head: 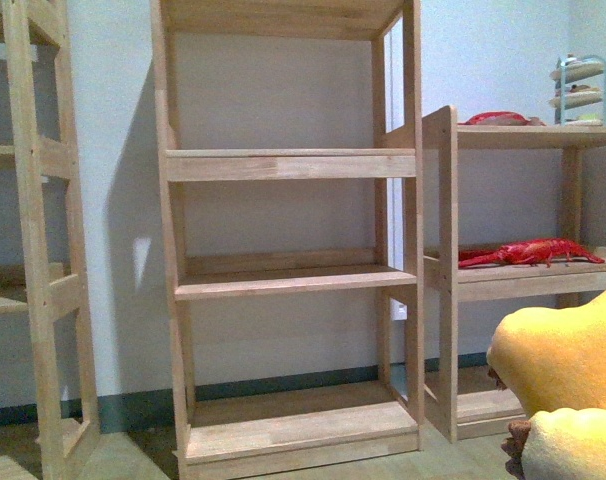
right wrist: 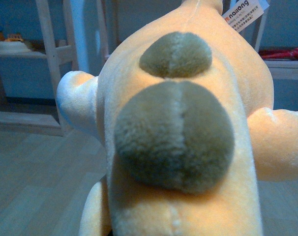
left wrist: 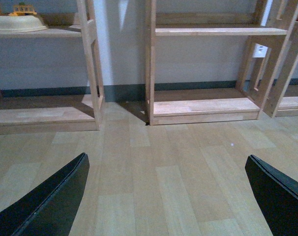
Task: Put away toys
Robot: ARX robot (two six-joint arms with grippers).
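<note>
The soft orange-yellow plush animal [head: 563,360] sits in the near right corner of the front view, raised off the floor in front of the right-hand wooden shelf unit [head: 523,282], with its paler cream-yellow part [head: 578,445] lowest. In the right wrist view the plush fills almost everything, pressed close to the camera: two rounded olive-brown fuzzy patches [right wrist: 173,135] lie one behind the other along its orange body, stubby limbs stick out on either side, and a white paper tag with dark lettering [right wrist: 243,12] hangs at its far end. The right pincer's fingers are hidden by the toy, so I cannot tell whether they clasp it. The left pincer [left wrist: 166,156] hangs over the pale wood-plank floor [left wrist: 163,196] with its black fingers [left wrist: 55,201] spread wide and nothing between them; the plush does not show in that view. Ahead stands the tall bare-wood shelf unit [head: 293,165] against the light wall, its boards carrying nothing. On the right-hand unit's middle board lies a red lobster toy [head: 528,252] – beyond the plush and higher up. The left wrist view also catches a cream shallow bowl [left wrist: 16,23] on a shelf of the left-hand unit.
</note>
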